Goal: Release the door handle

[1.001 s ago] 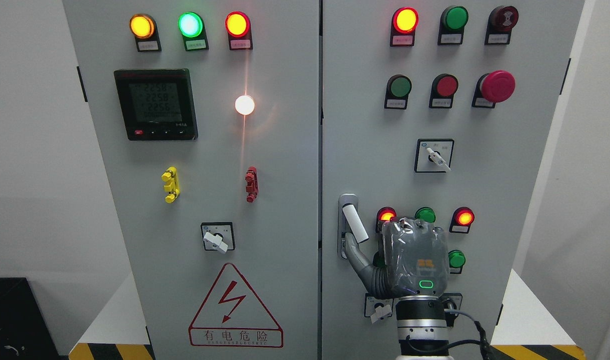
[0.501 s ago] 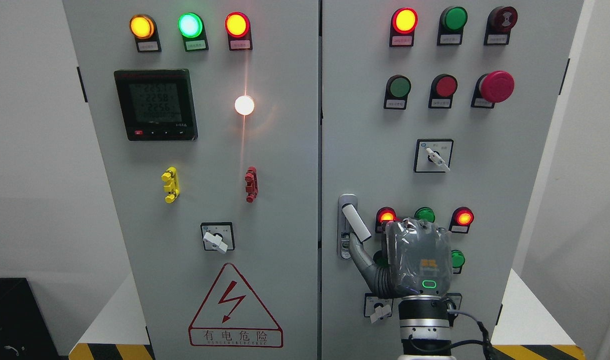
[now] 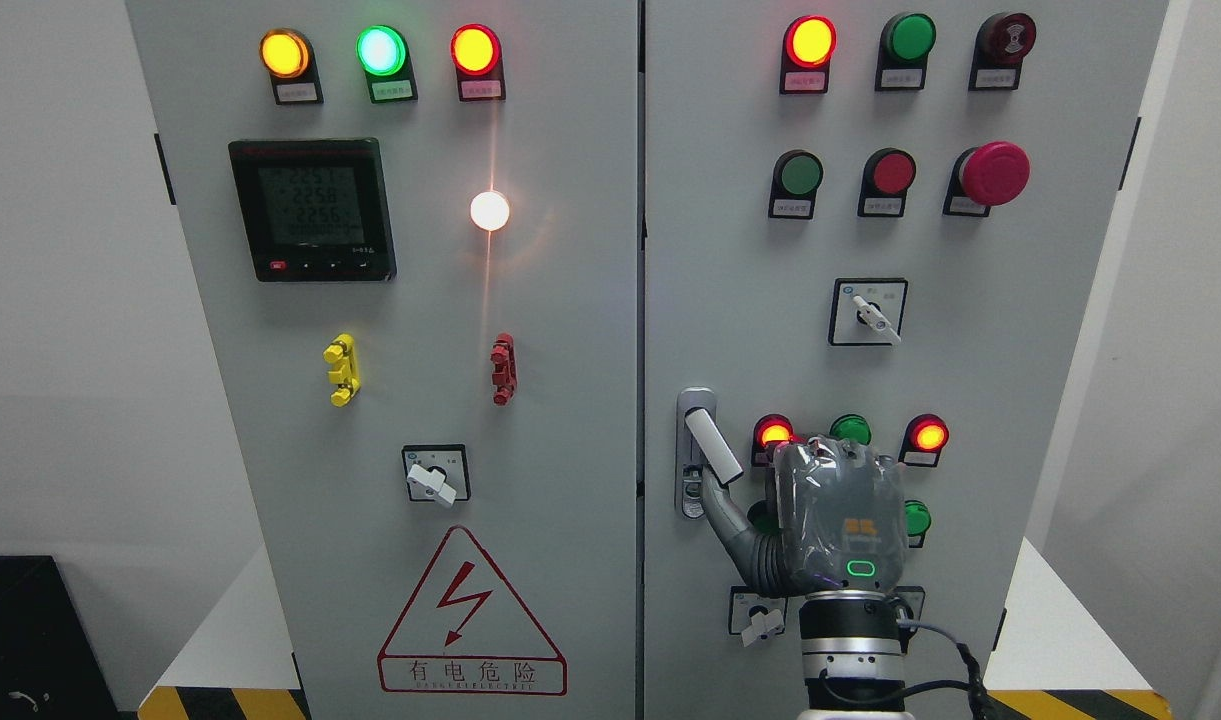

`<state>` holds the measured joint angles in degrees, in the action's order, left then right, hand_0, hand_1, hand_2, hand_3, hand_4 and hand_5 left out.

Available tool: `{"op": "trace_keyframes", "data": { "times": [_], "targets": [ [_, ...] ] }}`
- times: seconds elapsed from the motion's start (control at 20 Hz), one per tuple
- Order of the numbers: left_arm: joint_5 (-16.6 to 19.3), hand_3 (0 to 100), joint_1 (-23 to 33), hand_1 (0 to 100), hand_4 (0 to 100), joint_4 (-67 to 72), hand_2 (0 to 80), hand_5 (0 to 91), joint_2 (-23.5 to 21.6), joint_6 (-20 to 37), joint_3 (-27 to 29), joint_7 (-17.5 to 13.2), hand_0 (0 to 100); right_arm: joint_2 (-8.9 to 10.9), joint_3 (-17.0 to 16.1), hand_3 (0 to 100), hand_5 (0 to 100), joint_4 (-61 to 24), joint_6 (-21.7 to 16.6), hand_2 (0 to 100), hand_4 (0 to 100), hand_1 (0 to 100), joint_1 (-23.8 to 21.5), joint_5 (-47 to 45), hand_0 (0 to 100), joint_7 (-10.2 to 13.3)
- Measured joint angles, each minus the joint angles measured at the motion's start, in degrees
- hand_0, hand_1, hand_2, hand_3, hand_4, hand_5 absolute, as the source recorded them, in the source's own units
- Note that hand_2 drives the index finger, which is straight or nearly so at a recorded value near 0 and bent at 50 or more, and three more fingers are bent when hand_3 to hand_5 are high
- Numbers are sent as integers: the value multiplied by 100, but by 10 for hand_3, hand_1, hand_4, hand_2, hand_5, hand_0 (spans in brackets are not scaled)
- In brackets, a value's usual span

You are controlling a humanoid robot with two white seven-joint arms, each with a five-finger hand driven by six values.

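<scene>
The door handle [image 3: 711, 447] is a white lever on a grey lock plate at the left edge of the cabinet's right door [image 3: 970, 250]. The lever is swung out and tilts down to the right. My right hand [image 3: 838, 515] comes up from the bottom edge and sits to the right of the handle, back toward the camera. Its thumb [image 3: 722, 510] stretches up left and its tip touches the lever's lower end. The other fingers are well clear of the lever and do not wrap it. The left arm is out of view.
Lit and unlit indicator lamps [image 3: 928, 435] sit just behind my hand. A rotary switch [image 3: 762, 618] is below the thumb, and another [image 3: 870, 312] is above. A red mushroom button [image 3: 994, 172] is higher up. The left door [image 3: 420, 300] carries a meter, lamps and a warning triangle.
My right hand has shifted slightly to the right, away from the handle. The thumb stays at the lever's lower end. The lever has barely moved.
</scene>
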<state>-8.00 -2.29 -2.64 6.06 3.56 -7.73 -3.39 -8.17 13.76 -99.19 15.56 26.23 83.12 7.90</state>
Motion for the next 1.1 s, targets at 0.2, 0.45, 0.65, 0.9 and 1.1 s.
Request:
{"op": "trace_keyframes", "data": {
  "times": [0.2,0.45,0.65,0.9,1.1],
  "targets": [
    [0,0,0,556,0,0,0,0,0,0,0,0,120,0,-3,1000,1000,-16,0,1000,951,292,-3,-45,420,-10],
    [0,0,0,556,0,0,0,0,0,0,0,0,120,0,-8,1000,1000,-40,2,1000,951,289,-15,-111,423,13],
    [0,0,0,556,0,0,0,0,0,0,0,0,120,0,-11,1000,1000,-55,6,1000,951,287,-19,-134,424,30],
    [0,0,0,556,0,0,0,0,0,0,0,0,120,0,-15,1000,1000,-69,6,1000,951,287,-21,-148,425,37],
    [0,0,0,556,0,0,0,0,0,0,0,0,120,0,-16,1000,1000,-78,6,1000,951,287,-21,-157,424,42]
  ]
}}
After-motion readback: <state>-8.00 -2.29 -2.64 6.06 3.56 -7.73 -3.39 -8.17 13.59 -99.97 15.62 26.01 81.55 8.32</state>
